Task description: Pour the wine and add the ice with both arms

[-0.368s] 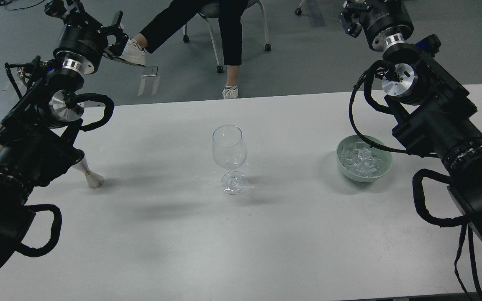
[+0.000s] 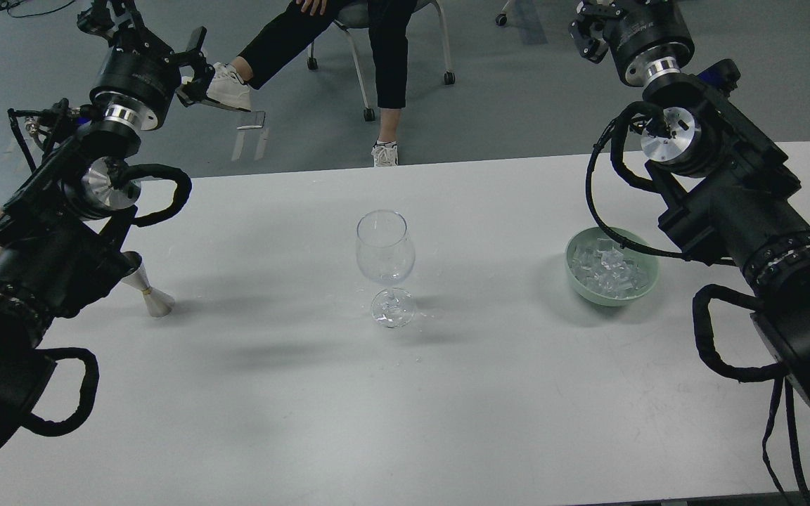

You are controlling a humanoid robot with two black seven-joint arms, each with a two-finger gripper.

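I see open worktop along the near edge; the wine glass (image 2: 385,266) stands mid-table, the ice bowl (image 2: 612,266) toward the right edge, a metal jigger (image 2: 150,293) near the left edge

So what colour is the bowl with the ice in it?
Pale green. The bowl shows best in the head view, with clear ice inside.

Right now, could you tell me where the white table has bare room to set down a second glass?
The widest free patch is the near half of the white table, in front of the clear stemmed wine glass. Bare strips also lie between the glass and the green bowl of ice cubes, and between the glass and the small metal jigger. The table's side edges are crowded by both arms.
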